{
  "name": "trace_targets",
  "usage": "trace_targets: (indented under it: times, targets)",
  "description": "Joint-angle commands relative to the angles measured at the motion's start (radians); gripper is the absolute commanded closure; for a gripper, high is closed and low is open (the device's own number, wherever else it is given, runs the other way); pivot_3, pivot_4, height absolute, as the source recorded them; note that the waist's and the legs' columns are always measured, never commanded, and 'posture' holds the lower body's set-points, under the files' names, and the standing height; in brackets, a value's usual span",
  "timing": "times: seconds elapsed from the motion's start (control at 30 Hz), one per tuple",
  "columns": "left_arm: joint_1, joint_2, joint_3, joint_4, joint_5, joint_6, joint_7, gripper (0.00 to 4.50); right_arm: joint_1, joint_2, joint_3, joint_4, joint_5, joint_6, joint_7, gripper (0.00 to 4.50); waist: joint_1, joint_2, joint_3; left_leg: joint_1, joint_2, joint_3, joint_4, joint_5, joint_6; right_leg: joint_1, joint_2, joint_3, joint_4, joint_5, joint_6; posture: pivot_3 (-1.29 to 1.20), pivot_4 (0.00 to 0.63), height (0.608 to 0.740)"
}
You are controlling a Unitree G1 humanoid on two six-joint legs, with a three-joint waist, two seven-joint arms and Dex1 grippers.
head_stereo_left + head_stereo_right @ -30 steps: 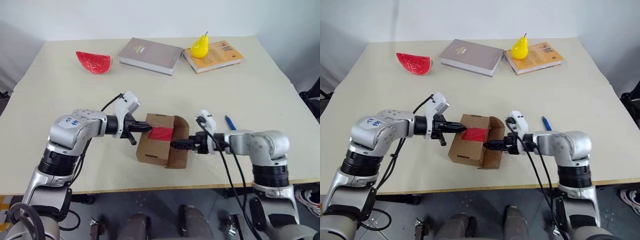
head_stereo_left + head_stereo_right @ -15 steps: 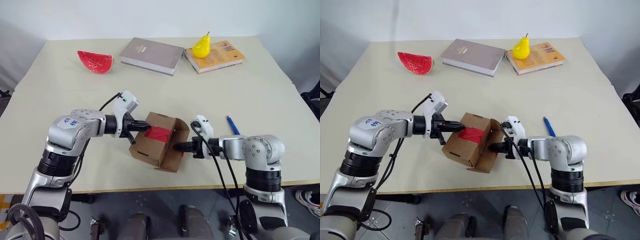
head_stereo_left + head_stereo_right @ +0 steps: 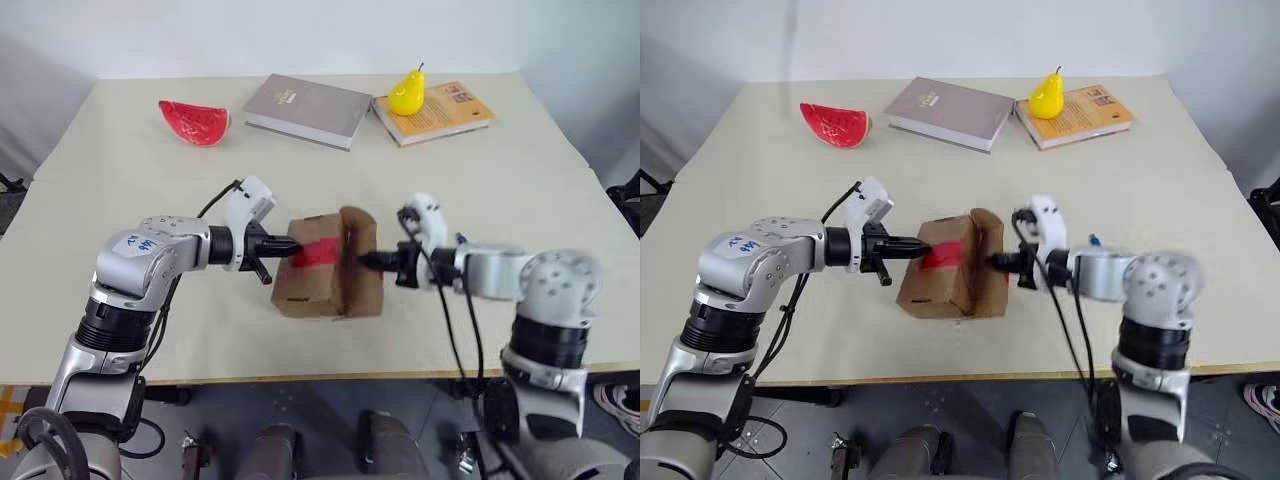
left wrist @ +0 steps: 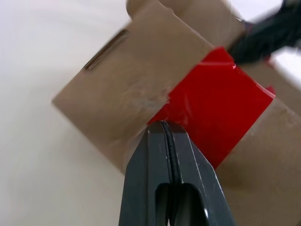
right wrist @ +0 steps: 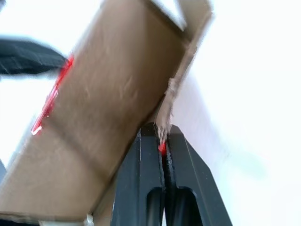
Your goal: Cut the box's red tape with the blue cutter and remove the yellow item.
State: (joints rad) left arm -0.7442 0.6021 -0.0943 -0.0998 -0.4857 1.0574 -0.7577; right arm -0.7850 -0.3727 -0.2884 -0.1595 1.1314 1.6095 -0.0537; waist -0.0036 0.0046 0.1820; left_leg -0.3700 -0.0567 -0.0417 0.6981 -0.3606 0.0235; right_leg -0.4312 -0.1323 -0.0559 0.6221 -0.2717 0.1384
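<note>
The box (image 3: 310, 285), brown cardboard, hangs tilted between my two grippers over the table's middle. The red tape (image 3: 318, 252) lies across its side facing my left gripper. My left gripper (image 3: 290, 246) is shut on the box's left edge, right where the red tape (image 4: 221, 113) begins. From the other side my right gripper (image 3: 366, 262) is shut on the upright flap; the right wrist view shows cardboard and a red scrap pinched between its fingers (image 5: 146, 179). A sliver of the blue cutter (image 3: 1095, 240) shows on the table behind my right arm. The yellow item is hidden.
Along the far edge lie a red watermelon slice (image 3: 195, 121), a grey book (image 3: 305, 109) and an orange book (image 3: 445, 112) with a yellow pear (image 3: 405, 93) on it. The beige table (image 3: 150, 200) has bare room left of the box and in front of it.
My right gripper has shut on the flap and risen. The box has swung up on that side, so the flap now stands upright. The left gripper has kept its place.
</note>
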Motion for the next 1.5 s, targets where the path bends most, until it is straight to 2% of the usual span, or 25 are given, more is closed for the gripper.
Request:
trace_targets:
  times: [0.03,0.13,0.2,0.3,0.4,0.5,0.67,0.9,1.17,1.33,1.5]
  targets:
    - [0.007,-0.027,0.017,-0.023,-0.026,-0.024,-0.011,4.50,-0.089,-0.088,0.007,0.043,0.267,0.005,-0.124,4.47,0.000,0.000,0.000,0.000,0.000,0.000,0.000,0.000,0.000,0.000,0.000,0.000,0.000,0.000,0.000,0.00,0.150,0.740]
    - [0.019,-0.040,0.022,-0.020,-0.018,-0.037,-0.006,4.50,-0.148,-0.196,0.078,0.080,0.474,0.003,-0.224,4.47,-0.001,0.000,0.000,0.000,0.000,0.000,-0.001,0.000,0.000,0.000,0.000,-0.001,-0.001,0.000,0.000,0.00,0.150,0.740]
    - [0.029,-0.049,0.025,-0.017,-0.013,-0.048,-0.004,4.50,-0.164,-0.297,0.187,0.082,0.666,-0.087,-0.328,4.47,-0.001,0.000,0.000,-0.001,0.001,0.000,-0.001,0.000,0.000,0.000,0.000,-0.001,-0.002,0.000,0.000,0.00,0.150,0.740]
    - [0.044,-0.050,0.036,-0.019,-0.011,-0.058,-0.001,4.50,-0.204,-0.382,0.319,0.082,0.823,-0.209,-0.443,4.47,0.000,0.000,0.001,-0.001,0.001,0.000,-0.001,0.000,0.000,0.001,0.000,-0.003,-0.004,0.000,0.000,0.00,0.150,0.740]
    - [0.055,-0.035,0.051,-0.019,-0.010,-0.066,-0.005,4.50,-0.230,-0.409,0.391,0.084,0.841,-0.263,-0.483,4.47,-0.001,0.000,0.001,-0.002,0.003,0.002,-0.001,0.000,0.000,0.001,0.000,-0.004,-0.007,0.000,0.000,0.00,0.150,0.740]
    - [0.048,0.043,0.117,-0.013,-0.045,-0.069,-0.070,4.50,-0.236,-0.353,0.454,0.096,0.841,-0.335,-0.612,4.47,-0.003,-0.001,0.001,-0.002,0.004,0.003,-0.001,0.000,0.000,0.001,0.000,-0.004,-0.008,0.000,0.000,0.00,0.150,0.740]
    - [-0.012,0.108,0.151,-0.019,-0.106,-0.039,-0.149,4.50,-0.208,-0.312,0.476,0.089,0.841,-0.381,-0.717,4.47,-0.001,-0.001,0.001,-0.003,0.006,0.001,-0.001,0.000,0.000,0.001,0.001,-0.005,-0.009,0.000,0.000,0.00,0.150,0.740]
    - [-0.051,0.070,-0.019,-0.061,-0.092,-0.046,-0.221,4.50,-0.191,-0.305,0.488,0.086,0.841,-0.386,-0.741,4.47,0.001,-0.001,0.001,-0.003,0.004,-0.001,0.000,0.000,0.001,0.004,0.000,-0.006,-0.011,0.000,0.000,0.00,0.150,0.740]
    - [-0.057,0.117,-0.173,0.017,0.045,-0.141,-0.274,4.50,-0.174,-0.345,0.476,0.068,0.841,-0.383,-0.735,4.47,-0.015,-0.001,0.001,-0.002,0.007,0.001,-0.001,0.000,0.001,0.003,0.002,-0.006,-0.010,0.000,0.000,0.00,0.150,0.740]
    - [-0.040,0.189,-0.200,0.040,0.100,-0.173,-0.303,4.50,-0.197,-0.416,0.458,0.075,0.841,-0.349,-0.662,4.47,-0.020,-0.001,0.001,-0.002,0.007,0.001,-0.001,0.000,0.001,0.004,0.001,-0.002,-0.011,0.000,0.000,0.00,0.150,0.740]
    - [0.008,0.236,-0.189,-0.002,0.095,-0.143,-0.299,4.50,-0.176,-0.507,0.468,0.122,0.841,-0.332,-0.641,4.47,-0.018,0.000,0.001,-0.002,0.007,0.001,-0.001,0.000,0.001,0.004,0.001,0.003,-0.011,0.000,-0.001,0.00,0.150,0.740]
